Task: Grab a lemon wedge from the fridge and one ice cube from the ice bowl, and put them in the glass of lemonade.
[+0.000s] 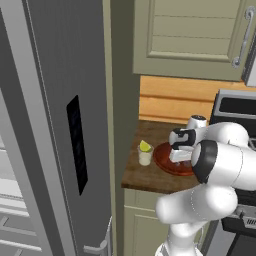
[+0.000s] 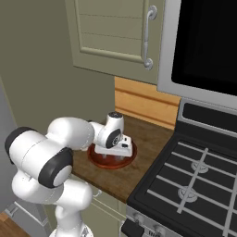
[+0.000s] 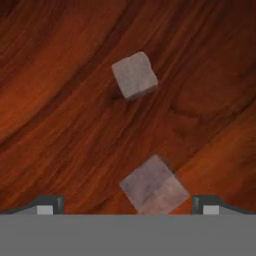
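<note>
The lemon wedge point(image 1: 145, 146) sits in the mouth of the glass of lemonade point(image 1: 145, 157), a small yellow-green piece poking above the pale rim. The glass stands on the wooden worktop point(image 1: 142, 175), just beside the left edge of the ice bowl point(image 1: 165, 162). The bowl is wide, shallow and reddish-brown; from the right base camera its rim point(image 2: 99, 162) shows under the robot's wrist.

In the hand camera the bowl's wood-grained inside lies close below. Two pale, cloudy ice cubes rest on it: the far ice cube point(image 3: 134, 75) lies apart near the middle of that view, and the near ice cube point(image 3: 155, 185) lies between the two dark fingertips point(image 3: 49, 205), one fingertip at each side of it.

The hand point(image 3: 127, 207) is spread to its full width and holds nothing. Neither fingertip touches the near ice cube; a clear gap stays on both sides. From the left base camera the hand point(image 1: 179, 156) hangs low over the bowl, pointing down into it, with the white forearm reaching in from the right.

Around this, the tall grey fridge point(image 1: 60, 125) takes up the left of the left base view, its door point(image 1: 30, 165) swung open. A beige upper cabinet point(image 1: 195, 35) with a metal handle hangs above the worktop. To the right of the worktop stands a stove point(image 2: 194, 180) with grey burner grates, and a dark-fronted microwave point(image 2: 203, 41) is mounted above it.
</note>
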